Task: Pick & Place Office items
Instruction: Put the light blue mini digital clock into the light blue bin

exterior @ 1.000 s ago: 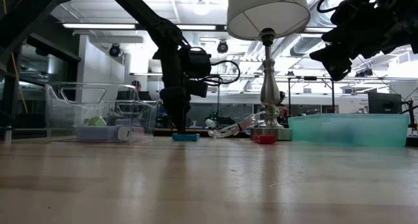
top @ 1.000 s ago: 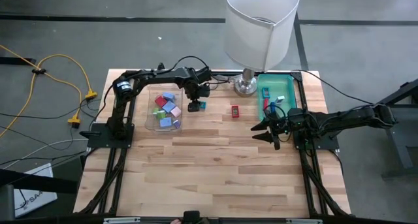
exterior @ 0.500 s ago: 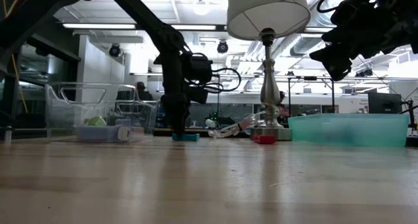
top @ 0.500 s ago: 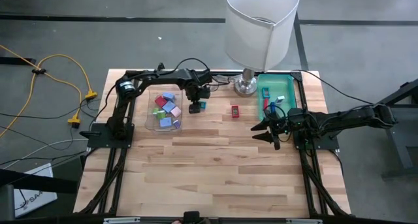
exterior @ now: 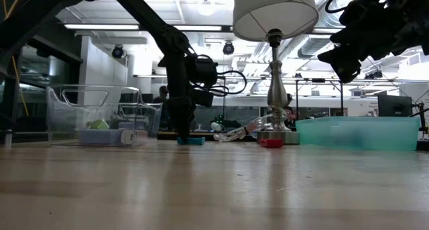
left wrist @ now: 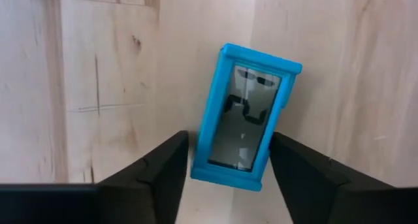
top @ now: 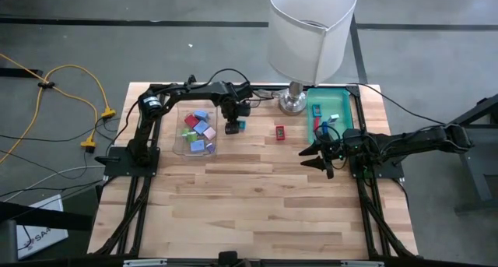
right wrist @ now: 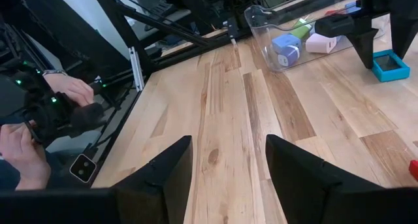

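Nearest you in the high view, the front half of the wooden surface (top: 257, 197) carries nothing of the task; all the work sits toward the far edge.

Right arm: your right gripper (top: 317, 158) waits above the surface just beside the teal tray (top: 352, 103). In its own wrist view the fingers (right wrist: 163, 178) stand released, with nothing between them.

Left arm: your left gripper (top: 232, 128) is down over the blue rectangular piece (left wrist: 245, 116), which lies flat on the surface between the clear bin (top: 177, 135) and the red piece (top: 279, 131). The left wrist view shows 1 finger on each side of the piece's near end. They are parted and straddling it, and whether the pads already touch its sides cannot be told. The piece sits skewed between them, not square.

Step in hand, in my judgement: the grasp on the blue piece, not yet a lift.

Next move calls for closing evenly on the 2 long sides, then raising straight up before carrying. Watch the skew; an uneven squeeze could twist the piece or squirt it out.

Farther back, the clear bin already holds several small pieces, the teal tray holds a few more, and the lamp (top: 311, 33) stands between the 2 containers at the far edge.
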{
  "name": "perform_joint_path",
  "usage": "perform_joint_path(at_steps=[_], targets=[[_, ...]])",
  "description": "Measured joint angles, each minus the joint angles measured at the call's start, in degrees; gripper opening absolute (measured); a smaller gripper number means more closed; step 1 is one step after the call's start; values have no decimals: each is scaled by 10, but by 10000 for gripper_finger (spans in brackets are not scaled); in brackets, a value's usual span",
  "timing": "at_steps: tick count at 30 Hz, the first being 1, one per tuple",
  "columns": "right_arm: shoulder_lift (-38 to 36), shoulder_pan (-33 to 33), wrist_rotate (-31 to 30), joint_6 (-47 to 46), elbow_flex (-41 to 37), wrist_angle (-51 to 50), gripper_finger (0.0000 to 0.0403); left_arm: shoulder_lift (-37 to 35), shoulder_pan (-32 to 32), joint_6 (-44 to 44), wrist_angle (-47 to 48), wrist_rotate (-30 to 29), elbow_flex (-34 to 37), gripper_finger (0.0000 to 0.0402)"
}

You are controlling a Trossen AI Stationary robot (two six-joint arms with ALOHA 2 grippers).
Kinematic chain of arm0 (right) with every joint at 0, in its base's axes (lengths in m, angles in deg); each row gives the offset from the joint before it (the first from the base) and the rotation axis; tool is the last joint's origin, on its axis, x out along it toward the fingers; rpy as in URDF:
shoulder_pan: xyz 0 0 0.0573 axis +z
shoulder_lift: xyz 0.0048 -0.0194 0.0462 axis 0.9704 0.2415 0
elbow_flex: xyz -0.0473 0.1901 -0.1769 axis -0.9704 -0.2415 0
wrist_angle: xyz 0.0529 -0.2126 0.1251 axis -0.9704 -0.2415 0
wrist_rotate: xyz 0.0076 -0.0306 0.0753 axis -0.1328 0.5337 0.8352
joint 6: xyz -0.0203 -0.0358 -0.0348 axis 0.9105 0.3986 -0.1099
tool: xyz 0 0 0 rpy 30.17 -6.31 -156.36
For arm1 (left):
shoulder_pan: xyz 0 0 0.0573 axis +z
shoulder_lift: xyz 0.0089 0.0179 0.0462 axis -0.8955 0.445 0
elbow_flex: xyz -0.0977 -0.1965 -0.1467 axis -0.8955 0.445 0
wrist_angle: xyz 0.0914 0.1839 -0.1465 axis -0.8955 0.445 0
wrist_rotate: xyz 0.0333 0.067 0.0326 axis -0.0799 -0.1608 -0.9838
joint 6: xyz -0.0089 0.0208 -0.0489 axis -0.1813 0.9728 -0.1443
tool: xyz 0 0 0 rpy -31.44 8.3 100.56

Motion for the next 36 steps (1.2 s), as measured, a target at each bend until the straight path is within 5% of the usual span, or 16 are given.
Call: perform_joint_path(at_steps=[7, 25, 36], targets=[[0, 0, 0, 0, 0, 0, 181, 0, 0, 0, 1, 1, 0, 150], [0, 0, 0, 0, 0, 0, 181, -24, -5, -19, -17, 23, 3, 154], [0, 0, 0, 0, 0, 0, 181, -51, -64, -68, -102, 16, 2, 153]])
